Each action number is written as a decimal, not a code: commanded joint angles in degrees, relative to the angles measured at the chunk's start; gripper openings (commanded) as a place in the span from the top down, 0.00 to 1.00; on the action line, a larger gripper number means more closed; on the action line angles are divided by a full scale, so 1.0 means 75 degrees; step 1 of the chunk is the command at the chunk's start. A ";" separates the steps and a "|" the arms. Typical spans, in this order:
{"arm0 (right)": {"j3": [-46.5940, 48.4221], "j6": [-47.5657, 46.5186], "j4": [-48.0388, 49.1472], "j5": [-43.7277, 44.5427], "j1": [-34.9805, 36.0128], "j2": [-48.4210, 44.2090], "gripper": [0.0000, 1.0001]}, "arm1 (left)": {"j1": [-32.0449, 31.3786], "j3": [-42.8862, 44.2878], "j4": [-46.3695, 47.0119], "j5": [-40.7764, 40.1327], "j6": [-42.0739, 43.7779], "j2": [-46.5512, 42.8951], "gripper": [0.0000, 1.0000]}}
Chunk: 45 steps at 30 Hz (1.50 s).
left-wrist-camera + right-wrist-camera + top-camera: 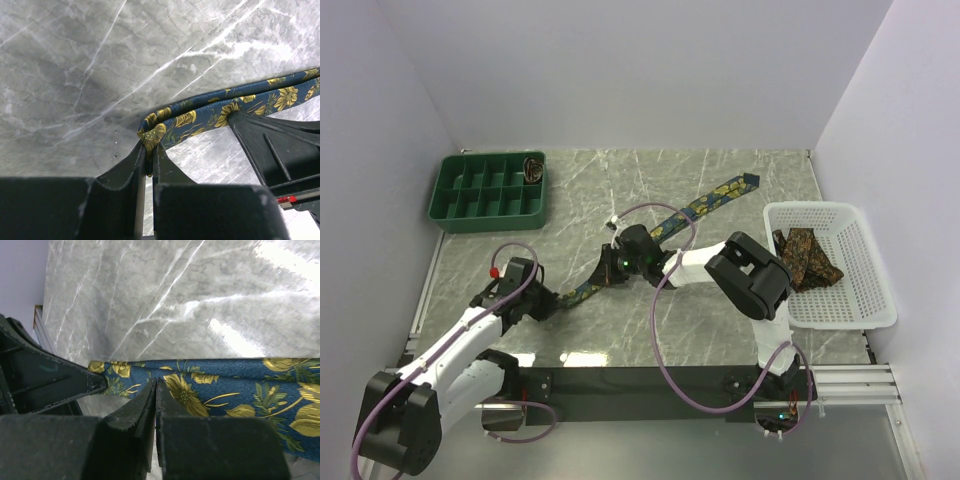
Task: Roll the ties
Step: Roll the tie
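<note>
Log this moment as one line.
left gripper: shut on navy tie | right gripper: shut on navy tie | tie: end folded, not rolled

Grey marble-patterned bench (580,200) with pale veins, plain white back wall (620,70), white side walls (370,150) boxing it in, aluminium rail (855,378) along the near edge, soft glare on the surface

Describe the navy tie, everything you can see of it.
The tie is navy fabric printed with yellow flowers and green leaves. It lies diagonally on the table, one end at the far right. The near-left end is folded back on itself; the left claw is shut on that fold, the right claw shut on the strip just beyond.
</note>
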 commanded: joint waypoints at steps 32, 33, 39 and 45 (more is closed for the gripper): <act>0.0512 -0.0462 -0.0807 -0.0228 0.0118 0.0598 0.94 | -0.0131 0.0851 0.0379 0.0302 0.0098 0.0240 0.94; 0.0512 -0.0462 -0.0818 -0.0217 0.0106 0.0599 0.94 | -0.0154 0.0910 0.0379 0.0278 0.0121 0.0264 0.94; 0.0536 -0.0508 -0.0877 -0.0228 0.0106 0.0634 0.94 | -0.0330 0.1250 0.0613 0.0336 0.0133 0.0544 0.87; 0.0477 -0.0485 -0.0772 -0.0252 0.0071 0.0587 0.94 | -0.0705 0.1578 0.0883 0.0255 0.0215 0.1165 0.81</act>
